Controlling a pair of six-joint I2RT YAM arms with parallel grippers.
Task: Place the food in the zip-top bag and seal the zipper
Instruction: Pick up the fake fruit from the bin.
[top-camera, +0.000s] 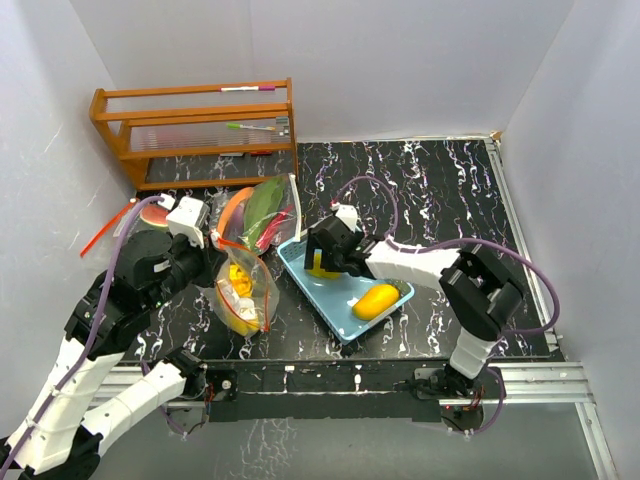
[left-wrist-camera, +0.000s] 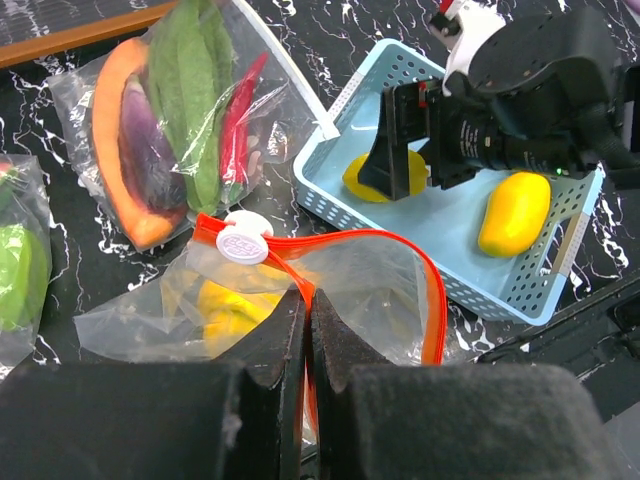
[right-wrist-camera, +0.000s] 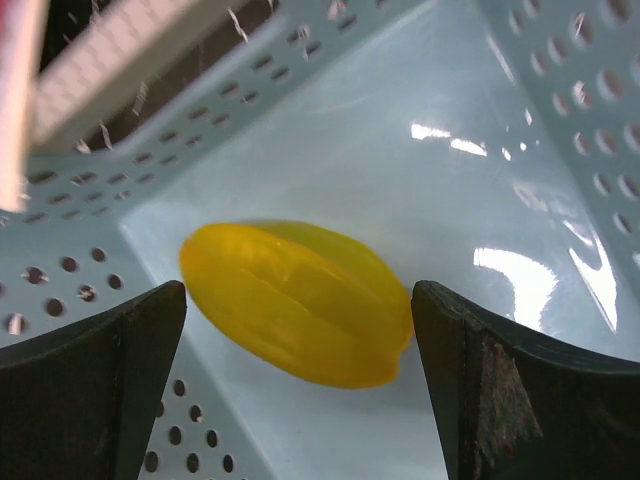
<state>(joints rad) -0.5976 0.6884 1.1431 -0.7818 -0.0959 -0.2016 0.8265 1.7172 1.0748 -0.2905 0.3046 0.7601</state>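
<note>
The left gripper (left-wrist-camera: 308, 300) has its jaws together, clamped on the orange zipper edge of the zip-top bag (left-wrist-camera: 370, 280). The bag lies at the basket's 9 o'clock, seen from above, with yellow pieces (left-wrist-camera: 225, 305) inside and a white slider (left-wrist-camera: 243, 243) at the rim's 10 o'clock end. The right gripper (right-wrist-camera: 297, 305) hangs inside the light-blue basket (top-camera: 335, 318), jaws wide apart, one on each side of a ridged yellow fruit (right-wrist-camera: 280, 280) lying on the basket floor. A mango (top-camera: 377, 300) lies at the basket's 4 o'clock end. A second bag (top-camera: 262, 210) holding green, purple and red pieces lies at the basket's 11 o'clock.
</note>
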